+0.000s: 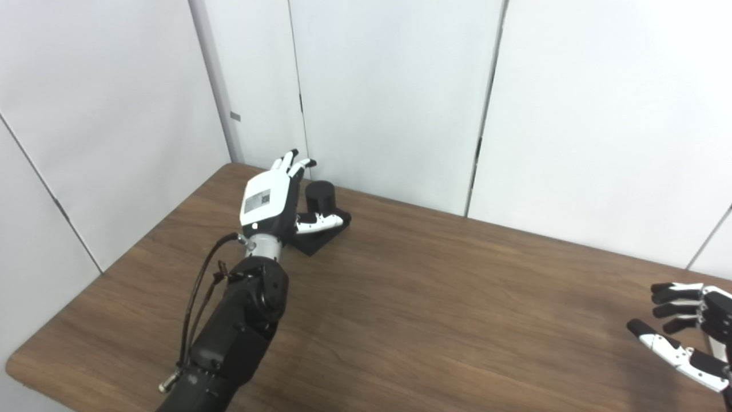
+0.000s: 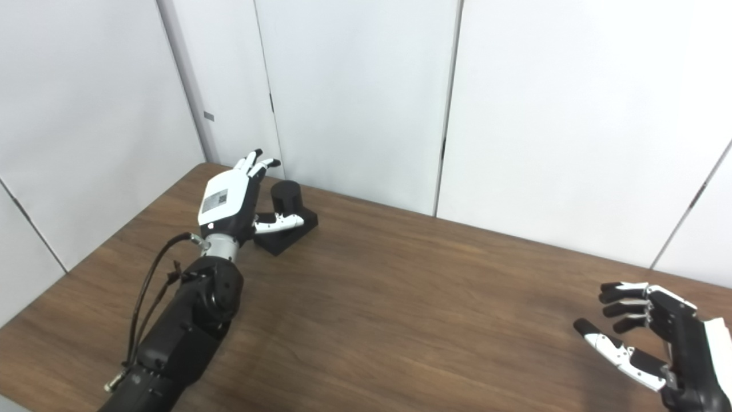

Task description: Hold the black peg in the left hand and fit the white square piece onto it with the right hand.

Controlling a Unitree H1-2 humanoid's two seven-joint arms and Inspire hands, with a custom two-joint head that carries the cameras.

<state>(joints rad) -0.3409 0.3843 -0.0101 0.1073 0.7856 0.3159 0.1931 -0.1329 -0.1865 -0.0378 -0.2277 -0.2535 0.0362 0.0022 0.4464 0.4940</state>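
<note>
So the left hand [image 1: 269, 200] is way out at the far left of the table [image 1: 434, 297], fingers spread and pointing away, thumb stretched out to the right across the square base of the black peg [image 1: 319, 197]. It's right up against the peg, but nothing is wrapped around it yet. The thumb looks like it might be resting on the base, though honestly I can't tell from here if it's actually touching.

The right hand [image 2: 646, 335] is over at the near right edge, well apart from all that, fingers loosely curled with the thumb out, holding nothing.

Weird part: the white square piece isn't anywhere in either view, so it's probably outside the frame.

My read is we're at the very first step, getting a grip on the peg. Next the left hand needs to close around the cylinder and lift it steady, while the right goes and finds the white piece.

There's a sticker on the back of the left hand, looks like a QR code, too small to read.
</note>
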